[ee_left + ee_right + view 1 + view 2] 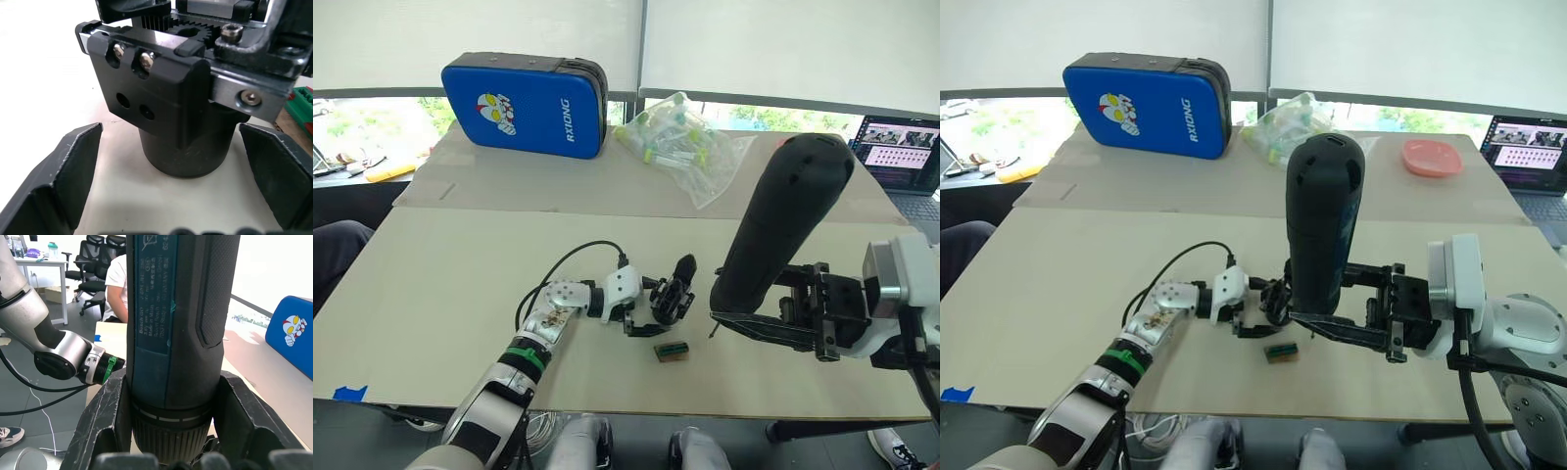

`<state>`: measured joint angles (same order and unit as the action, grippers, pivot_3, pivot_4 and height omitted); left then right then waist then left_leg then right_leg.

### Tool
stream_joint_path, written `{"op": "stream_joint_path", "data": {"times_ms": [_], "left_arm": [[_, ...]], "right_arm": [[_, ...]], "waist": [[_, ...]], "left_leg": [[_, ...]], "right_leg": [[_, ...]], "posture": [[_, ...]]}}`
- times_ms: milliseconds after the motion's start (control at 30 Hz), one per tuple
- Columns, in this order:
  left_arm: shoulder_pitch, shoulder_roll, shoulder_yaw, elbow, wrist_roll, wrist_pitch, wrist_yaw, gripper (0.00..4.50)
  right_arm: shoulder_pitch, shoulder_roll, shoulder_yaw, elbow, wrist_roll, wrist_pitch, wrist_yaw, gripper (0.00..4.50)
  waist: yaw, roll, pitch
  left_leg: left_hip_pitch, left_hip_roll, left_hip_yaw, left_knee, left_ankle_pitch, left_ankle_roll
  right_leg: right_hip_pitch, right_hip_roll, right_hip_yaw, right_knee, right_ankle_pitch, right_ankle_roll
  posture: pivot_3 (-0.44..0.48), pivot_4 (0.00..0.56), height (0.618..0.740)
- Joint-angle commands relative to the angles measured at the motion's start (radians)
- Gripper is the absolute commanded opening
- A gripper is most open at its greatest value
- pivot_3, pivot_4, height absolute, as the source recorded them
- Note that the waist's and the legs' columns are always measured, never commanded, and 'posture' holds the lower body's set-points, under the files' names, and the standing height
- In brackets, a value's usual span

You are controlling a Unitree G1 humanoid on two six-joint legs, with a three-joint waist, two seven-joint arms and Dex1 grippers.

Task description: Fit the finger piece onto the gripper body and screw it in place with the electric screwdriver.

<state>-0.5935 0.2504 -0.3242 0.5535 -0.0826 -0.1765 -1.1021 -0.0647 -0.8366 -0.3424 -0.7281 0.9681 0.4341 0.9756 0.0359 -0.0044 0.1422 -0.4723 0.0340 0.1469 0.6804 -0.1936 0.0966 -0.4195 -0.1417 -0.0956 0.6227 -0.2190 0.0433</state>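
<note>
The right gripper point(1332, 328) clamps its jaws on the electric screwdriver point(1324, 220), bit poised beside the gripper body point(181, 103), which sits between the left gripper's point(651, 311) open jaws. Whether the finger piece is seated cannot be told; screwing looks unfinished.

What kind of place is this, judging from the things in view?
Probably an office or lab workspace: office chairs stand at a desk behind a seated person, a laptop sits open by the window, and the beige table serves as a workbench.
</note>
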Motion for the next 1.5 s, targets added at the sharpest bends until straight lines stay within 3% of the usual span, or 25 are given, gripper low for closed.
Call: {"op": "stream_joint_path", "data": {"times_ms": [33,600,1500], "left_arm": [[0.060,0.030,0.021,-0.024,0.000,0.020,0.006,4.47],[0.186,-0.017,-0.032,-0.260,0.021,0.157,0.096,4.47],[0.127,-0.078,-0.059,-0.248,0.045,0.230,0.150,4.47]], "right_arm": [[-0.010,-0.007,-0.045,-0.025,0.033,-0.017,-0.006,1.91],[-0.029,-0.006,-0.027,-0.018,0.033,-0.012,-0.009,1.91],[-0.022,0.000,-0.030,-0.024,0.018,-0.021,-0.021,1.91]], "waist": [[-0.004,0.000,0.000],[0.000,0.000,0.000],[0.012,0.000,0.000]], "left_leg": [[0.000,0.000,0.000,0.000,0.000,0.000],[0.000,-0.002,0.000,-0.001,-0.001,0.002],[-0.001,-0.004,0.000,0.000,-0.002,0.004]], "right_leg": [[0.000,0.000,0.000,0.000,0.000,0.000],[0.000,-0.003,0.000,0.000,-0.001,0.002],[0.000,-0.005,0.000,-0.001,-0.001,0.003]], "posture": [[0.000,0.150,0.740],[0.000,0.150,0.740],[0.000,0.150,0.740]]}}
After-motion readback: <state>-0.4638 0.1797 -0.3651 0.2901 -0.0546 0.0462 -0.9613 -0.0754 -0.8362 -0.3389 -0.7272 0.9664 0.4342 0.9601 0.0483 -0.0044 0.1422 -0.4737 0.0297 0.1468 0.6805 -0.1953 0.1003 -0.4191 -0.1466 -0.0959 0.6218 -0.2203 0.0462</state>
